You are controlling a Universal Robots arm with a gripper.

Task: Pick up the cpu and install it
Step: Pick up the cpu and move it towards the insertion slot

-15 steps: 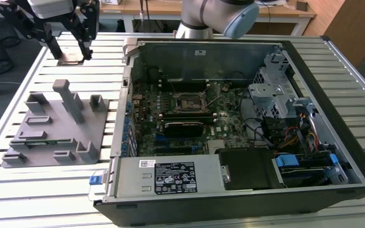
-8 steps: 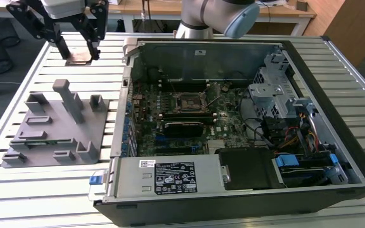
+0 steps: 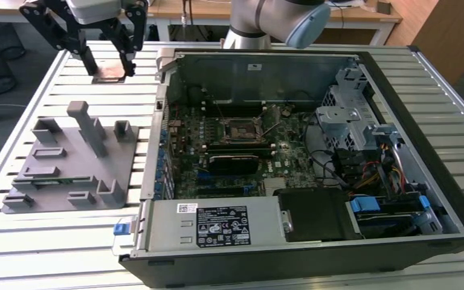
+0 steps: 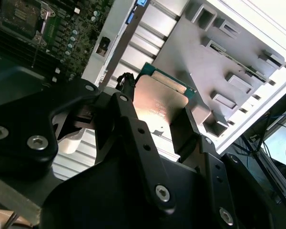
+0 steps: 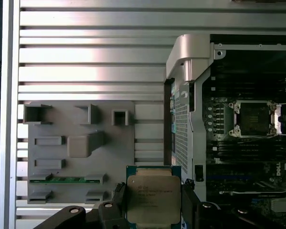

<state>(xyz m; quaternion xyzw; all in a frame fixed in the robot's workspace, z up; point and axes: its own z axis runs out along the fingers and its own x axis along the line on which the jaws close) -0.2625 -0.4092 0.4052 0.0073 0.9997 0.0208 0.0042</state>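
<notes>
Fixture (image 3: 63, 163), grey plastic, exterior view's left; gripper (image 3: 107, 63) clamped on cpu (image 3: 109, 72), held clear of table (image 3: 55, 241), near fixture; pickup done, by the look; socket (image 3: 240, 128) in open PC case (image 3: 296, 260), further right, appears empty; install not yet done; task approx. half thru.

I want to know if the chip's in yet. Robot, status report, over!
Gripper shut on the cpu, held above the table. Cpu not in the socket yet. Case wall stands between them.
</notes>
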